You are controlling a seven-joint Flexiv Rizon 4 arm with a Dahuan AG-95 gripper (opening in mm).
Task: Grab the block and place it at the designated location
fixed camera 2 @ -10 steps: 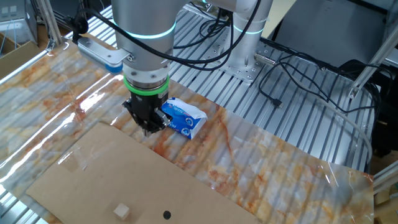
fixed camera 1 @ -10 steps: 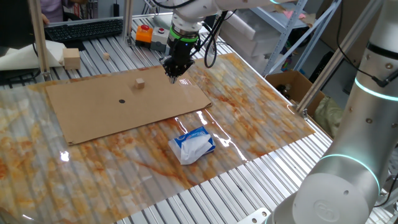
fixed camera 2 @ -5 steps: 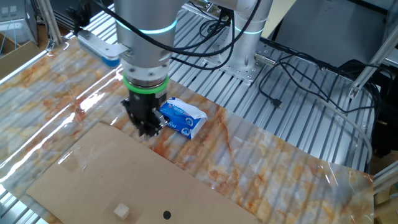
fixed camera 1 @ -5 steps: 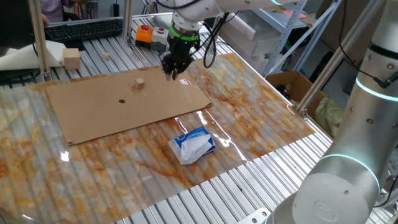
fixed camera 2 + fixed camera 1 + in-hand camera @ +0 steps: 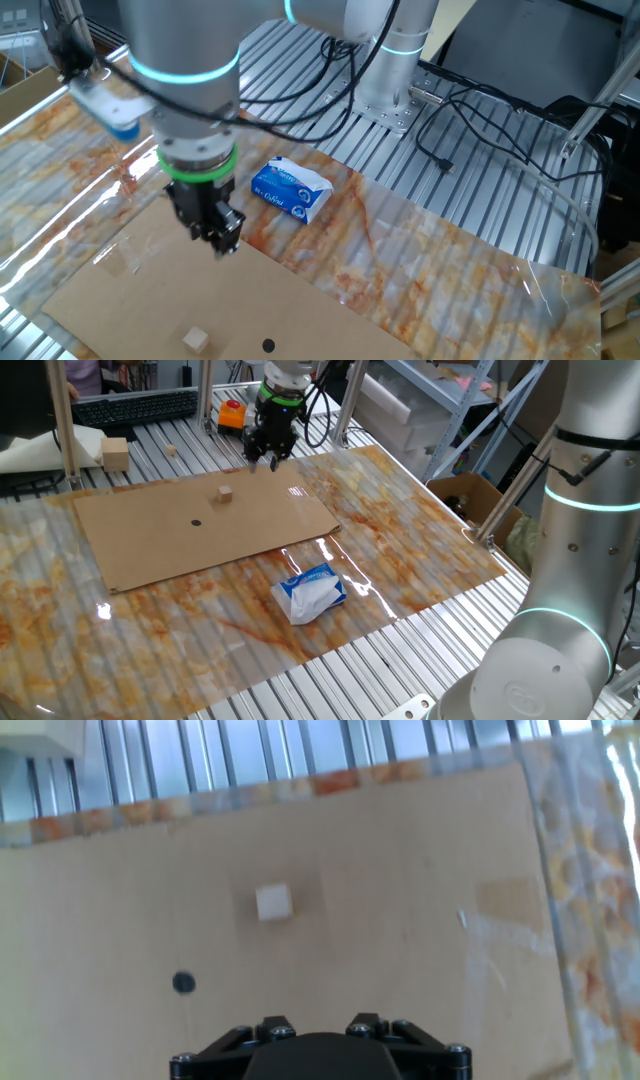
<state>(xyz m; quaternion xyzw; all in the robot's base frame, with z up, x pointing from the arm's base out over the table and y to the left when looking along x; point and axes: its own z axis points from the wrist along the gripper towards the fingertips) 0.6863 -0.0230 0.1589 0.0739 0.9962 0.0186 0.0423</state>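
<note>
The block (image 5: 225, 493) is a small tan cube on the brown cardboard sheet (image 5: 200, 550). It also shows in the other fixed view (image 5: 197, 339) and in the hand view (image 5: 273, 902). The black dot (image 5: 195, 523) lies on the cardboard a little left of and nearer than the block, and also shows in the other fixed view (image 5: 268, 346) and the hand view (image 5: 183, 983). My gripper (image 5: 263, 457) hangs above the cardboard's right part, right of the block and apart from it (image 5: 222, 243). It holds nothing. The hand view shows only the gripper's black base (image 5: 315, 1045), so the fingertips are hidden.
A blue-and-white tissue pack (image 5: 311, 592) lies on the marbled sheet in front of the cardboard. A larger pale wooden block (image 5: 116, 453) and an orange device (image 5: 232, 417) sit on the slatted table at the back. A metal post (image 5: 66, 420) stands at the back left.
My gripper has moved from the cardboard's right corner towards the far edge and left, nearer the block's side. The block, dot and tissue pack have not moved.
</note>
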